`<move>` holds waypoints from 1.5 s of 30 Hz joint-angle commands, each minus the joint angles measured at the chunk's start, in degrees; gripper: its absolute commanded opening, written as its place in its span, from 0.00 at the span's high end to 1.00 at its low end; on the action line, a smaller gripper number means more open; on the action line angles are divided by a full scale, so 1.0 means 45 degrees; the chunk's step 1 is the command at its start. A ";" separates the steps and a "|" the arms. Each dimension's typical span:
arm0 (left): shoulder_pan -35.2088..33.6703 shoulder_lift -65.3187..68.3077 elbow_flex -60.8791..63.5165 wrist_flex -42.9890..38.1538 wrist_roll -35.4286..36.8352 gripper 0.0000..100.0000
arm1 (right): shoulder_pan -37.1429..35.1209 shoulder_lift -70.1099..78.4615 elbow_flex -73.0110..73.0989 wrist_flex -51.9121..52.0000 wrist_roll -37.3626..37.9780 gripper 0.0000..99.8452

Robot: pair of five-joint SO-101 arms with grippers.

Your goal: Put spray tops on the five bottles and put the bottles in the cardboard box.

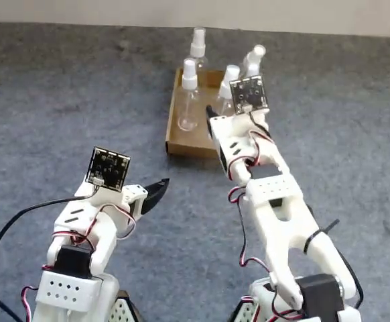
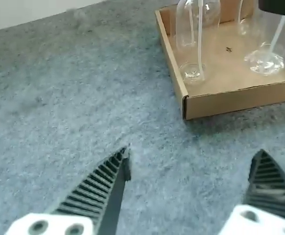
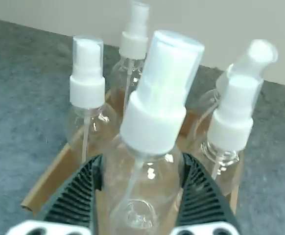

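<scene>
Firmly grasping a capped bottle (image 3: 152,112) with the right fingers (image 3: 76,196), one pressed to each side of its clear body, within the walls of the box (image 2: 230,103). Beyond those fingers, four more capped bottles: one (image 3: 86,93) and another (image 3: 230,122) flanking, upright; one (image 3: 132,44) farther back; a tilted one (image 3: 257,54) behind. With the left fingers (image 2: 103,186) spread wide, holding nothing, over grey tabletop (image 2: 59,98); the box's near corner ahead of the tips.

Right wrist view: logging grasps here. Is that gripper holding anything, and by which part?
The right gripper holds a spray-topped bottle by the sides of its clear body.
</scene>
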 commanded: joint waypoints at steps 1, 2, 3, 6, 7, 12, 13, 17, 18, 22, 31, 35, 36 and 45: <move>-0.0127 -0.0029 -0.0049 0.0000 -0.0098 0.68 | 0.0166 0.0147 -0.1006 -0.0635 0.0137 1.00; -0.0127 -0.0029 -0.0049 0.0000 -0.0098 0.68 | 0.0166 0.0244 -0.0987 -0.0889 0.0137 1.00; -0.0107 -0.0029 -0.0049 0.0000 -0.0098 0.68 | 0.0166 0.0342 -0.0967 -0.1065 0.0137 1.00; -0.0107 -0.0029 -0.0049 0.0000 -0.0098 0.68 | 0.0166 0.0869 -0.1006 -0.1260 0.0137 1.00; -0.0107 -0.0029 -0.0049 0.0000 -0.0098 0.68 | 0.0166 0.1084 -0.1006 -0.1260 0.0137 1.00; -0.0088 -0.0029 -0.0049 0.0000 -0.0098 0.68 | 0.0166 0.1846 -0.1026 -0.1280 0.0137 1.00; -0.0088 -0.0029 -0.0049 0.0000 -0.0098 0.68 | 0.0166 0.1924 -0.1026 -0.1280 0.0137 1.00; -0.0088 -0.0029 -0.0029 0.0000 -0.0098 0.68 | 0.0147 0.2256 -0.1006 -0.1534 0.0137 1.00; -0.0088 -0.0088 0.0068 0.0000 -0.0098 0.68 | 0.0147 0.2315 -0.0987 -0.2002 0.0137 1.00; -0.0088 -0.0127 0.0205 0.0000 -0.0098 0.68 | 0.0147 0.2471 -0.0459 -0.2803 0.0137 1.00; -0.0068 -0.0127 0.0205 0.0000 -0.0098 0.68 | 0.0147 0.2549 -0.0107 -0.2862 0.0176 0.99; -0.0088 -0.0127 0.0205 0.0000 -0.0098 0.68 | 0.0127 0.2569 -0.0088 -0.2803 0.0957 0.99; -0.0088 -0.0127 0.0225 0.0000 -0.0098 0.68 | 0.0049 0.2569 -0.0068 -0.2784 0.0879 0.98; -0.0088 -0.0127 0.0225 0.0000 -0.0117 0.68 | -0.0342 0.2471 0.0498 -0.2784 0.0938 0.89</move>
